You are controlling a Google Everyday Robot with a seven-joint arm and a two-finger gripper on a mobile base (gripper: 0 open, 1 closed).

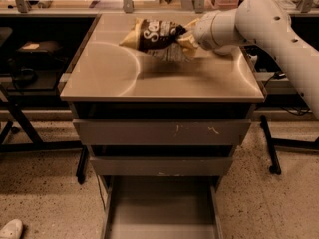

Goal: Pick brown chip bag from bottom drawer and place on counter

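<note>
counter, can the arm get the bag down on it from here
Probably yes: the end effector holds the bag just above the far half of the counter, and nothing stands between them.

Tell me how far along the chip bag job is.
Done: the grey metal bottom drawer lies open, nothing in it. In hand: the end effector grips the crinkly dark-brown chip bag over the glossy beige counter. Left: set down, release.
</note>
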